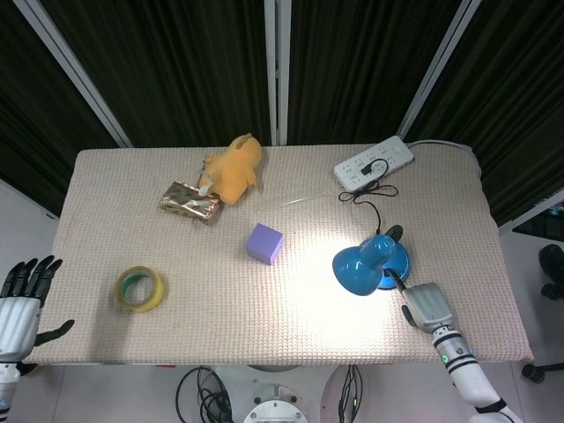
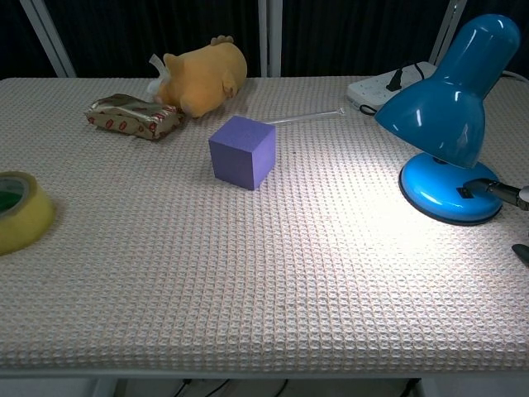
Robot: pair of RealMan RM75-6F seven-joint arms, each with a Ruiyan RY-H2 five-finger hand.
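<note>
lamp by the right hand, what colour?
Blue, shade and base alike. The lamp shows best in the chest view, where the right hand's fingertip reaches its base.

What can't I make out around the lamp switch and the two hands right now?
- Right hand, head view: its back faces the camera, so the fingers beneath are hidden.
- Chest view: only a fingertip shows at the blue lamp base; the frame edge cuts off the rest. Contact with the switch is too small to tell.
- Left hand: absent from the chest view, cut by the head view's corner.
</note>
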